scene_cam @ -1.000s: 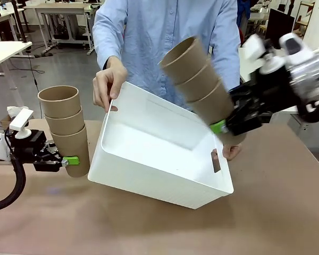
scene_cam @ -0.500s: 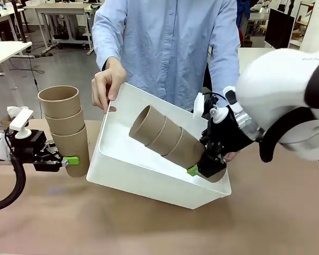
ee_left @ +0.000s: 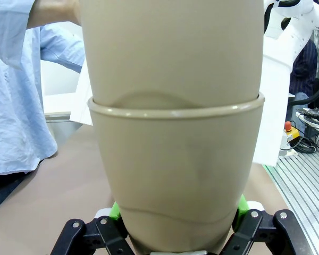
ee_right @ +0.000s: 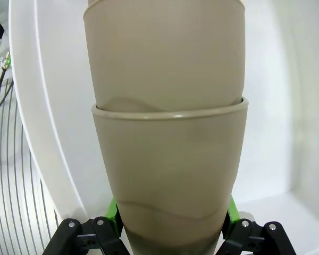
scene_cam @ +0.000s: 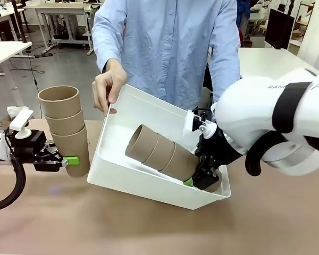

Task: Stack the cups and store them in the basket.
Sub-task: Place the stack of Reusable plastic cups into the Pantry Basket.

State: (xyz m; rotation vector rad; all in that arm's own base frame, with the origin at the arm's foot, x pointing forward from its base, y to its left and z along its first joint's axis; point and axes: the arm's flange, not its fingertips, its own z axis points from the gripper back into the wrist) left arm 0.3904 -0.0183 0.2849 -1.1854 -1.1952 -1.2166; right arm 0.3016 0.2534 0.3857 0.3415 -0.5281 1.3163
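Observation:
A stack of three tan paper cups (scene_cam: 64, 127) stands upright at the left, and my left gripper (scene_cam: 69, 161) is shut on its bottom cup (ee_left: 175, 180). A second stack of three cups (scene_cam: 159, 151) lies tilted inside the white basket (scene_cam: 143, 180), mouths toward the left. My right gripper (scene_cam: 194, 180) is shut on that stack's bottom cup (ee_right: 167, 175) near the basket's right end. The person tips the basket toward me, one hand (scene_cam: 107, 85) on its far left rim.
The brown table (scene_cam: 149, 228) stretches in front of the basket. The person in a light blue shirt (scene_cam: 165, 48) stands close behind the basket. White tables and cables lie farther back.
My right arm has swung the tilted cup stack down from above the basket's right rim into the basket, and lower still in the last half second. The left stack has not moved.

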